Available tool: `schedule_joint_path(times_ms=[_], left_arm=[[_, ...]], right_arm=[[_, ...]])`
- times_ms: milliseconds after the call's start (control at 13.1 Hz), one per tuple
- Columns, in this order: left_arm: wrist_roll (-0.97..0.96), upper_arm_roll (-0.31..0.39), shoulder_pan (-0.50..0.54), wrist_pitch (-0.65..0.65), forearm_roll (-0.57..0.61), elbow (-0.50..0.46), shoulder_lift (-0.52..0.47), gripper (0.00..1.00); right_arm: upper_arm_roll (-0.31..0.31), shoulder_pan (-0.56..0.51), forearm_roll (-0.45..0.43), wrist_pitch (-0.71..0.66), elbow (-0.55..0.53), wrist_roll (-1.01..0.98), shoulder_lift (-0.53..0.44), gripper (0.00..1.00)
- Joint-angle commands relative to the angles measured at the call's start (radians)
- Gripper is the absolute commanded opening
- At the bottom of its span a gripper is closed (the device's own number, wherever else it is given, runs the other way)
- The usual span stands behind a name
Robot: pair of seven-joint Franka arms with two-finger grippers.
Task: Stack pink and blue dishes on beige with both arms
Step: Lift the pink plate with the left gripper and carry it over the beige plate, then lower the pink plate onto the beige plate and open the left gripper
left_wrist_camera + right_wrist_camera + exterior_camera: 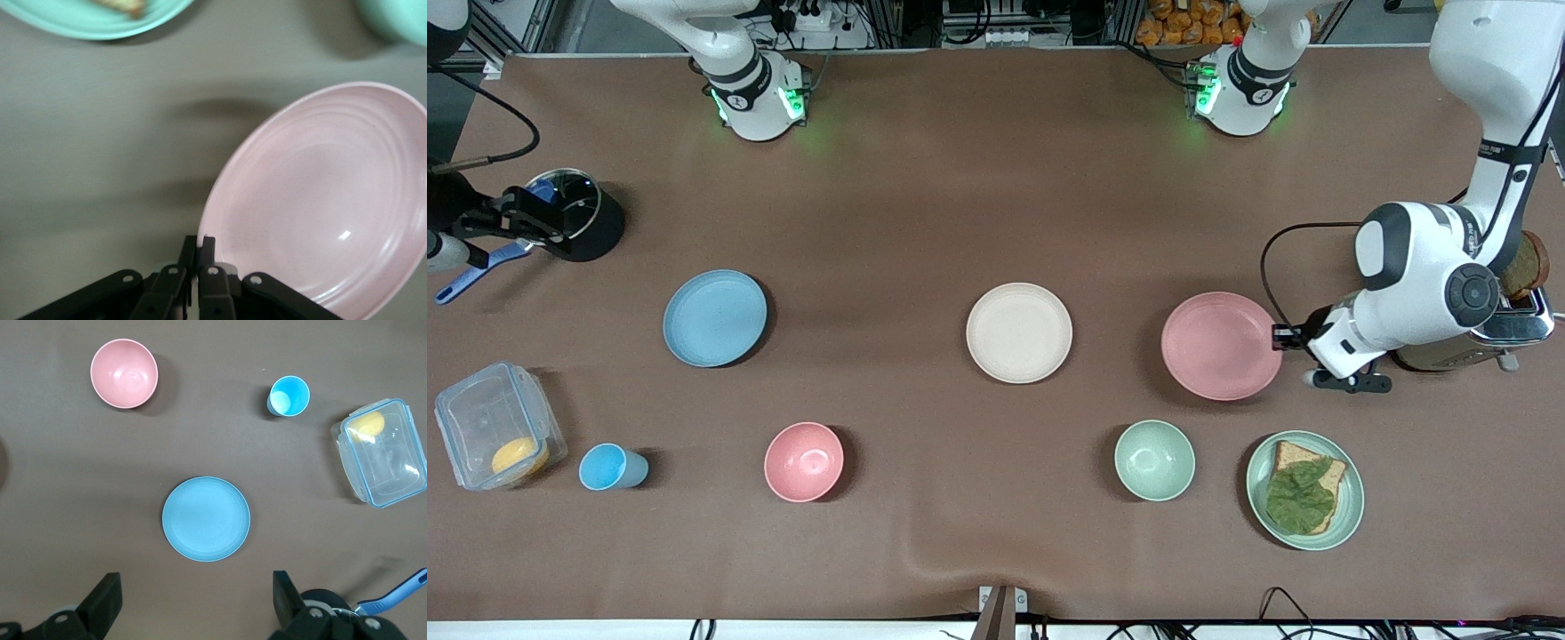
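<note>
The pale pink plate [1221, 345] [320, 200] lies toward the left arm's end of the table. My left gripper [1280, 336] [199, 243] is shut on the pink plate's rim at the edge toward the toaster. The beige plate [1019, 332] sits flat mid-table, bare. The light blue plate [715, 317] [206, 518] lies flat toward the right arm's end. My right gripper [516, 222] [197, 600] hangs high, open wide and holding nothing, over the table beside the black pot and above the blue plate's area.
Nearer the camera stand a pink bowl [804, 461], a blue cup [609, 468], a clear box [498, 437], a green bowl [1154, 460] and a green plate [1352, 498] with toast and lettuce. A toaster [1516, 324] sits under the left arm. A black pot [587, 222] holds a blue utensil.
</note>
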Motion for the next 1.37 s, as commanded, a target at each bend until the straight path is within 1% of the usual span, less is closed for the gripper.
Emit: schedule_joint_path(times_ms=[0,76,380,533,609,761,837,989,1293], left_arm=[[-0.156,-0.115,-0.026,-0.057,-0.021,0.07,0.003,0.0],[-0.214,-0.14,-0.058,-0.057,-0.021,0.082,0.01,0.0],[-0.444,-0.141,-0.297,-0.04,-0.012,0.196,0.099,0.0],[-0.495,-0.141,-0.347,-0.02,-0.01,0.248,0.157,0.0],[-0.504,-0.138,-0.376,0.018,-0.009,0.252,0.182,0.0],[-0.504,-0.134,-0.398,0.106,-0.007,0.253,0.249,0.0],[-0.504,-0.132,-0.408,0.115,0.005,0.253,0.262,0.0],[-0.501,-0.103,-0.404,0.114,0.054,0.236,0.265,0.0],[-0.498,-0.102,-0.407,0.115,0.082,0.22,0.299,0.0]], right_arm=[[-0.009,0.013,0.002,-0.009,0.006,-0.002,-0.005,1.0],[-0.01,0.011,0.004,-0.013,0.006,0.0,-0.006,1.0],[-0.009,0.011,0.004,-0.012,0.006,-0.002,-0.005,1.0],[-0.009,0.013,0.002,-0.012,0.006,-0.002,-0.005,1.0],[-0.009,0.013,0.002,-0.013,0.006,-0.002,-0.006,1.0],[-0.01,0.011,0.002,-0.012,0.006,0.0,-0.005,1.0],[-0.01,0.011,0.002,-0.01,0.006,-0.002,-0.005,1.0],[-0.006,0.014,0.002,-0.015,0.006,0.001,-0.008,1.0],[-0.007,0.021,0.002,-0.017,0.006,0.003,-0.009,1.0]])
